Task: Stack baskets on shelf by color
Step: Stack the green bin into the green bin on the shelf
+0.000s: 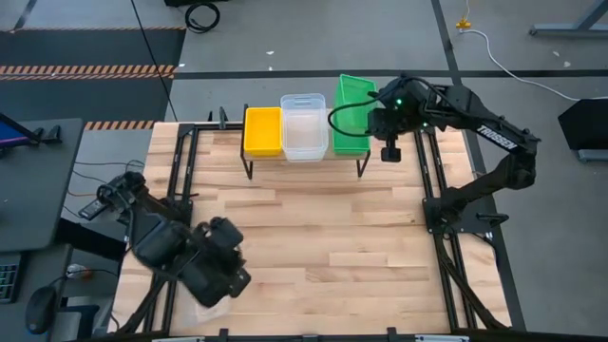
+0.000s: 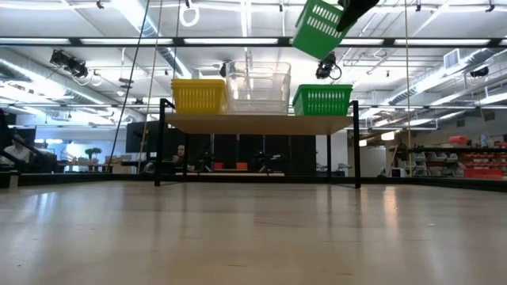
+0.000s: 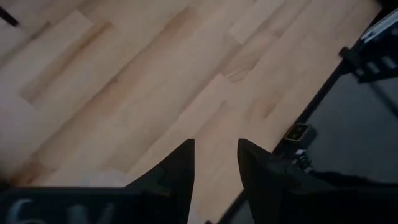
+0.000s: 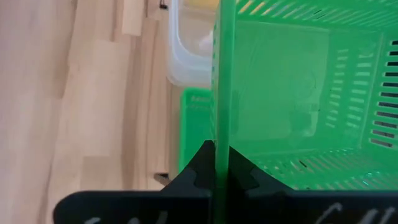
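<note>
On the shelf at the table's far edge stand yellow baskets, clear baskets and a green basket, side by side. My right gripper is shut on another green basket, which hangs tilted above the shelf's green one. Near the table's front left corner, my left gripper points down at bare wood with its fingers apart. A pale translucent shape shows just beneath it; I cannot tell whether the gripper touches it. My right gripper pinches one side wall of the green basket at its rim, one finger inside the basket and one outside. The fingers slant down from the table's right side. The basket is lifted clear and tilted, over the green basket on the shelf.
Black frame rails run along both sides of the tabletop. Open wood lies between the shelf and the near edge. A desk with a keyboard and a mouse stands beyond the left edge.
</note>
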Robot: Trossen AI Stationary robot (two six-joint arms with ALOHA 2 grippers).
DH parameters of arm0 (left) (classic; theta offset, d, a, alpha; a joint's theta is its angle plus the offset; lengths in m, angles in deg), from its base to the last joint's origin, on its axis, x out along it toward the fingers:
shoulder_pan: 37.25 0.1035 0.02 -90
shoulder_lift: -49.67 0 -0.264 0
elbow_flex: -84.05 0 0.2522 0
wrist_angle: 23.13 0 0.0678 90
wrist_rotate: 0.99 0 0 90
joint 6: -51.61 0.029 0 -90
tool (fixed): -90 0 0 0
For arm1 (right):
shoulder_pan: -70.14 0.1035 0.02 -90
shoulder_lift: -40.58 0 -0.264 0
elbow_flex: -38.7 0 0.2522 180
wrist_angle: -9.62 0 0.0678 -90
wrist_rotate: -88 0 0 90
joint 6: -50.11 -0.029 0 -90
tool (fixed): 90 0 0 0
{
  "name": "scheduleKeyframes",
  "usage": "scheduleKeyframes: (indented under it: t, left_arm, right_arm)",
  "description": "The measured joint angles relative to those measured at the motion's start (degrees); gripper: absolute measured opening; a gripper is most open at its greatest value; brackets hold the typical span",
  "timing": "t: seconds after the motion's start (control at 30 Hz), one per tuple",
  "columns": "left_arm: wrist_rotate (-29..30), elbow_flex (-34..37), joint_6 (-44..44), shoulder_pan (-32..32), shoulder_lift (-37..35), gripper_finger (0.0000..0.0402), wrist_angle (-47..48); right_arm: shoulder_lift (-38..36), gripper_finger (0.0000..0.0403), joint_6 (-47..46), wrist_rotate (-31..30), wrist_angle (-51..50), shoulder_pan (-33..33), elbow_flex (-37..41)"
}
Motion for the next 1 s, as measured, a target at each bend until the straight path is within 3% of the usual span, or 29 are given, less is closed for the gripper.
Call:
scheduleKeyframes:
  t: [0.23,0.4,0.67,1.0]
  left_arm:
    - [4.11,0.00,-8.11,-4.42,0.00,0.0128,0.00]
    - [4.38,0.00,-8.69,-4.56,0.00,0.0128,0.00]
    - [5.27,0.00,-7.46,-4.52,0.00,0.0128,-0.02]
    - [1.27,0.00,-9.04,-5.68,0.02,0.0128,-0.02]
  right_arm:
    - [0.04,0.0010,3.35,0.83,-1.54,-5.63,0.00]
    - [1.06,0.0009,3.25,5.37,-2.78,-7.61,-0.02]
    - [5.46,0.0008,1.31,5.71,-3.38,-7.40,0.00]
    - [11.12,0.0008,3.80,5.66,-5.26,-8.01,0.00]
